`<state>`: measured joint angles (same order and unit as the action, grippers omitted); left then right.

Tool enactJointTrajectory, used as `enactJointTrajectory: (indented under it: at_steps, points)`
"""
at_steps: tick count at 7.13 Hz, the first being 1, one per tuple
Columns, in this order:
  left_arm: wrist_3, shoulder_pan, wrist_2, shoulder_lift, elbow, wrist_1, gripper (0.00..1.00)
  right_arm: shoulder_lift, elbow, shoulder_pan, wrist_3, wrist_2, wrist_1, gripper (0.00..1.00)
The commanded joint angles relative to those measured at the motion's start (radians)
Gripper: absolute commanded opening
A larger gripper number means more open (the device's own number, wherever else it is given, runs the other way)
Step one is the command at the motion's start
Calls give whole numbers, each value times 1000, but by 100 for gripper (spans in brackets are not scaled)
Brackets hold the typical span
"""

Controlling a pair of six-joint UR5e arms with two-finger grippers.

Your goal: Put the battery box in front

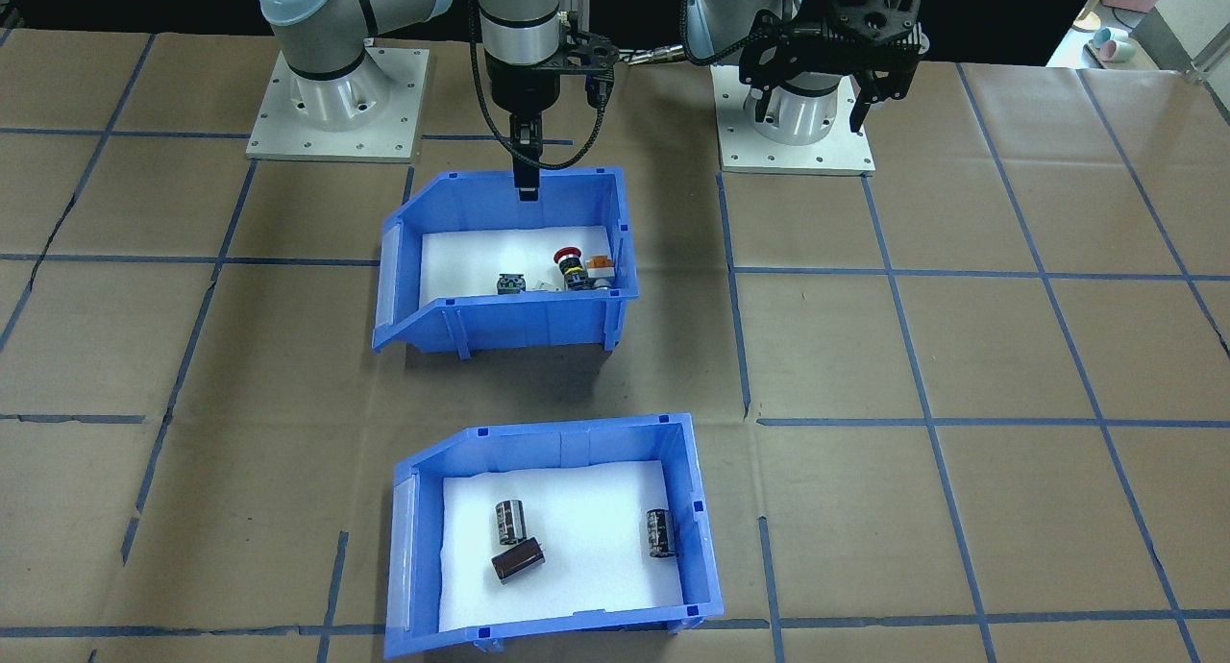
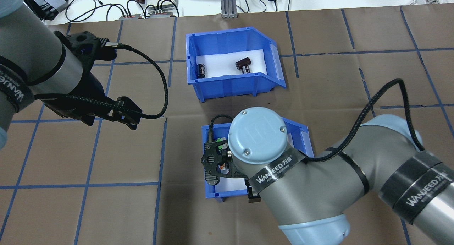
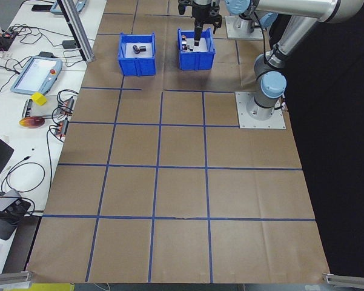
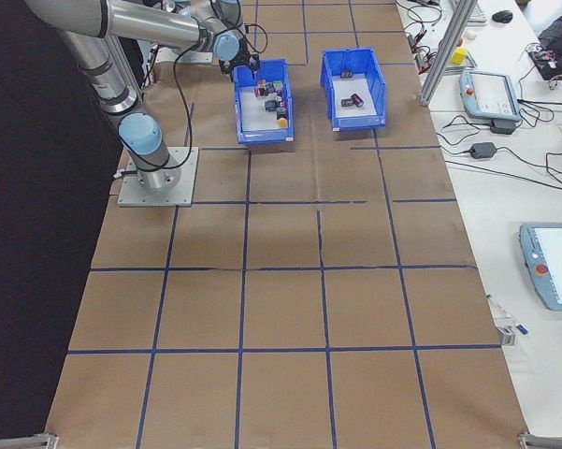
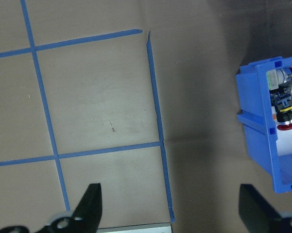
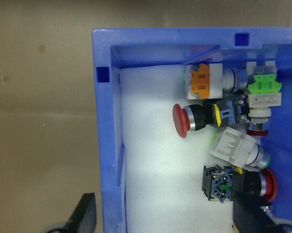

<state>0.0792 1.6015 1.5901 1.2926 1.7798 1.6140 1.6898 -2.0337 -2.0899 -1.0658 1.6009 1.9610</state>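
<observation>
The battery box [image 1: 577, 438] is a blue bin with a white foam liner and three dark cylindrical cells [image 1: 509, 521]. It stands on the operators' side of the table, and the same battery box [image 2: 227, 87] is at the far middle of the overhead view. Neither gripper touches it. My right gripper [image 6: 165, 209] is open and hovers above the other blue bin [image 6: 107, 145]. My left gripper [image 1: 812, 115] hangs open and empty near its base, over bare paper [image 5: 107, 121].
The second blue bin [image 1: 528, 322] holds several colourful push-buttons and switches [image 6: 218, 116] and sits between the battery box and the robot bases. Brown paper with blue tape lines covers the table. Cables and devices lie beyond the far edge [image 2: 142, 10].
</observation>
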Motion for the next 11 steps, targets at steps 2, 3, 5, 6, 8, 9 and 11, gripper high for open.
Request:
enactJointTrajectory:
  at_steps: [2,3,5,6,8,9,11]
  points:
    - [-24,0,-7,-1,4,0,99,25,55,240,4,-6,-59,100]
    - [-27,0,-7,1,7,0,99,22,75,343,16,-6,-59,100]
    - [-50,0,5,7,6,0,99,16,140,482,291,-4,-77,100]
    - [-49,0,2,22,1,0,99,-5,176,493,449,-1,-86,100]
    - [-45,0,4,22,4,0,99,-47,272,507,767,-2,-209,100]
    - [-45,0,4,22,4,0,99,-48,333,522,902,-12,-249,100]
    - [-45,0,2,28,7,-2,99,-53,368,530,1051,-16,-321,100]
